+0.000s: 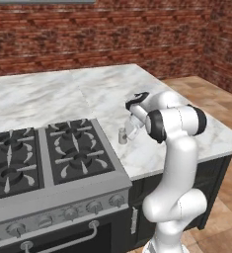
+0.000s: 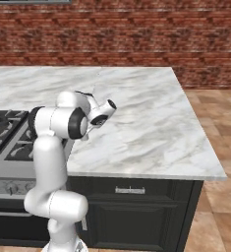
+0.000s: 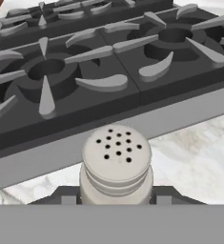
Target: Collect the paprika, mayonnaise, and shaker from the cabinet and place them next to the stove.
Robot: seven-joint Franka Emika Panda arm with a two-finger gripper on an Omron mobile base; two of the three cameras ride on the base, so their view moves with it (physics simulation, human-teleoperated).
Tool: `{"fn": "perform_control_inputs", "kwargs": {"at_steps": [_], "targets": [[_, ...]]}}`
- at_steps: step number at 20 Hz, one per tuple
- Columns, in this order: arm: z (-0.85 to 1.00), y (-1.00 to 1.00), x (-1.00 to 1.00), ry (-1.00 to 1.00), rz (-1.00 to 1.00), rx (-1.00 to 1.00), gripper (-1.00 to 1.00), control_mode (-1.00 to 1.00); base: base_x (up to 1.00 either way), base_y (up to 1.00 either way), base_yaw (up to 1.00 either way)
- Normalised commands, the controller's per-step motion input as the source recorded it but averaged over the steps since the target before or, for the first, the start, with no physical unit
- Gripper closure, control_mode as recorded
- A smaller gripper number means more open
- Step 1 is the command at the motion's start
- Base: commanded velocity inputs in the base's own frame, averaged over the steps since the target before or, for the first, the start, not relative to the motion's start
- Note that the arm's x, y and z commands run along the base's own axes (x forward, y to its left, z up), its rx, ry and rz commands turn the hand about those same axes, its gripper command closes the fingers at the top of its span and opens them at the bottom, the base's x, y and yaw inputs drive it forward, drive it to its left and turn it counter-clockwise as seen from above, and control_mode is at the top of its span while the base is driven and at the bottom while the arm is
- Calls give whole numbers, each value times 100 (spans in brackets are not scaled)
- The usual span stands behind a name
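We begin with the brick wall (image 1: 112,34) that runs behind everything, and below it the marble counter (image 1: 43,96), a broad pale slab that spreads from the wall out to the corner on the right, over dark lower cupboards (image 2: 136,216) with a small silver pull. Set into the counter on the left is the stove (image 1: 48,158), stainless steel with black grates, grey burner arms, a row of round knobs along its front and an oven handle beneath; in the hand view we look across its near burners from low down, with its steel edge just behind the shaker. The white arm (image 1: 179,163) rises in front of the counter, bends at a dark elbow joint and reaches forward and down towards the strip of marble just to the right of the stove. At its end the gripper (image 1: 129,129) sits low over that strip. The shaker (image 3: 116,167), small and pale grey-white with a rounded, perforated top, stands upright just beside the stove's right edge; from the left base view we see it (image 1: 122,136) on or barely above the marble, and we cannot tell which. In the hand view it sits squarely between the two dark finger tips (image 3: 61,196), one showing at each side of its body, but we cannot tell whether the fingers are holding it, since any contact would be partly hidden at the bottom of that view.
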Motion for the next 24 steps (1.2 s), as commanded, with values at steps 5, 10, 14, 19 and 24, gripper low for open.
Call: {"fn": "perform_control_inputs", "kwargs": {"at_steps": [5, 10, 14, 19, 24], "targets": [[-27, 0, 15, 0, 6, 0, 100, -100, 0, 0, 0], [-15, 4, 4, 0, 4, 0, -100, -100, 0, 0, 0], [-2, 3, 1, -5, 3, 0, -100, -100, 0, 0, 0], [5, 0, 0, -8, 3, 0, -100, -100, 0, 0, 0], [27, -12, -3, -9, 4, -2, -100, -100, 0, 0, 0]]}}
